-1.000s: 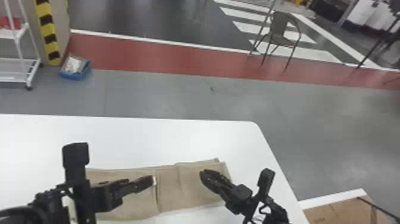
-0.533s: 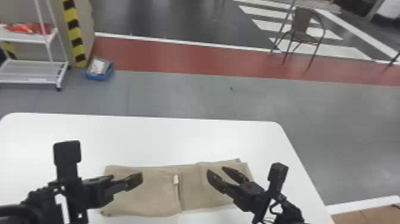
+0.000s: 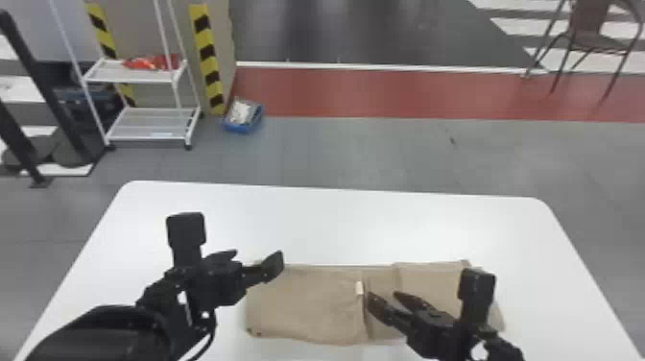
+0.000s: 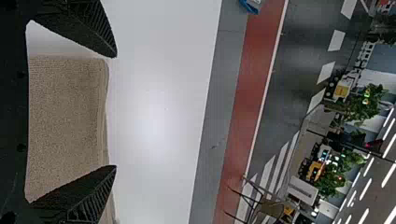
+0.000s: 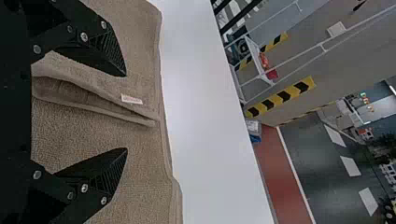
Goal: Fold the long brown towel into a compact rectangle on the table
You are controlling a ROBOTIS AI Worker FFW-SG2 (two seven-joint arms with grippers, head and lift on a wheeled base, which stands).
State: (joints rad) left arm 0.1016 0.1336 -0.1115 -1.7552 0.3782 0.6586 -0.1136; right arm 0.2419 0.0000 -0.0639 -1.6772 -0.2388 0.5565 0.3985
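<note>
Head view, working left to right: left gripper (image 3: 257, 256) at the far left corner of the brown towel (image 3: 307, 307), its fingers (image 4: 88, 23) wide apart, nothing clamped. In the left wrist view one finger is out past the left end, the other over the cloth, so the end lies between them. Height above the cloth: cannot tell.

Towel flat on the desk (image 3: 312, 221), toward the near side, long axis running left to right. Left part looks doubled over; its free edge, with a small white label (image 3: 360, 288), crosses the strip about midway. Another edge runs across a little further right.

Right gripper (image 3: 385, 296) just right of the labelled edge, over the cloth, fingers (image 5: 100, 175) also apart, nothing held. In the right wrist view that edge and a dark slot under it lie between the fingers. Touching or hovering: cannot tell.

My reading: partly folded, next fold across the length. Left gripper is the nearer to the left end; for the right end, the right one is nearer, though its fingers point left, away from it.

Hard to make out: the right end's near side, masked by the right gripper; the far left corner, partly behind a left finger; the near edge, cut off in both wrist views. Number of layers uncertain.
</note>
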